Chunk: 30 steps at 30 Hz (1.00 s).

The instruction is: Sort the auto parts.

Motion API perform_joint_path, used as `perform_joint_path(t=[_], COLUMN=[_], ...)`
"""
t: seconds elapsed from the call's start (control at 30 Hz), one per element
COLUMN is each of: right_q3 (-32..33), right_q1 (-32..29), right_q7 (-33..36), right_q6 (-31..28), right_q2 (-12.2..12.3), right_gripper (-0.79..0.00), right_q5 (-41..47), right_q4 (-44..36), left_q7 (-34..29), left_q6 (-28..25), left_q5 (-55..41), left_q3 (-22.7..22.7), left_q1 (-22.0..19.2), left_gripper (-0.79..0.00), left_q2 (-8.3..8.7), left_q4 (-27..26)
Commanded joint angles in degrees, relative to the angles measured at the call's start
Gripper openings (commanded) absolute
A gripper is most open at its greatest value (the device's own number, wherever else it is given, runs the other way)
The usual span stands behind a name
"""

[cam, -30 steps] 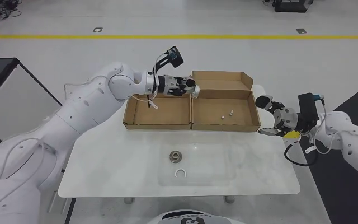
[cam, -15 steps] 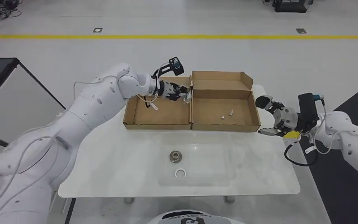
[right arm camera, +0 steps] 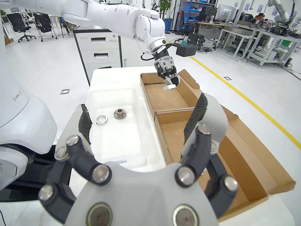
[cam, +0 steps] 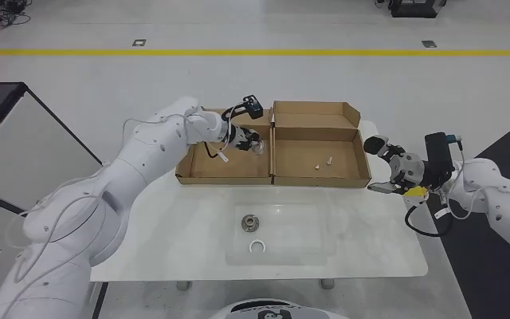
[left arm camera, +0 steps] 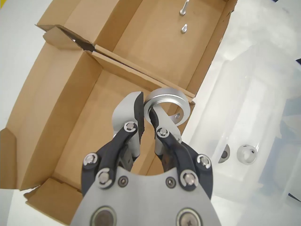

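My left gripper (left arm camera: pixel 147 114) (cam: pixel 255 145) is shut on the rim of a silver metal ring (left arm camera: pixel 167 105), held over the left cardboard box (cam: pixel 209 163) close to the wall shared with the right box (cam: pixel 351 155). From the right wrist view the ring (right arm camera: pixel 169 86) hangs under that gripper above the box. Two small bolts (left arm camera: pixel 184 17) (cam: pixel 323 163) lie in the right box. A flanged hub (cam: pixel 250 222) (right arm camera: pixel 120 113) and a small silver collar (cam: pixel 256 246) (right arm camera: pixel 101 119) sit in the clear tray (cam: pixel 311 239). My right gripper (right arm camera: pixel 143 116) (cam: pixel 381 167) stands open at the table's right end, holding nothing.
The two cardboard boxes stand side by side at the back of the white table (cam: pixel 159 239), flaps open. The clear tray lies in front of them. A white cabinet (cam: pixel 32 135) stands off the table's left side.
My left gripper, with the ring in it, has come down and slightly leftward, from above the boxes' back edge into the left box's right part. The right arm has stayed still.
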Motion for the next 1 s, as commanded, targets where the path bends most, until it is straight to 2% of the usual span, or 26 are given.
perform_joint_path(t=[0.0, 0.6, 0.97], right_q3=[0.0, 0.0, 0.0], right_q1=[0.0, 0.0, 0.0], right_q7=[-0.1, -0.1, -0.1], right_q6=[0.0, 0.0, 0.0], right_q2=[0.0, 0.0, 0.0], right_gripper=[0.0, 0.0, 0.0], right_q5=[0.0, 0.0, 0.0], right_q4=[0.0, 0.0, 0.0], left_q7=[-0.2, 0.4, 5.7], left_q6=[-0.2, -1.2, -0.5], left_q5=[1.6, 13.9, 22.7], left_q3=[0.4, 4.3, 4.4], left_q1=[-0.1, 0.8, 1.6], left_gripper=[-0.785, -0.785, -0.785], left_q2=[-0.96, -10.17, -14.73], left_q4=[1.7, 15.7, 22.7])
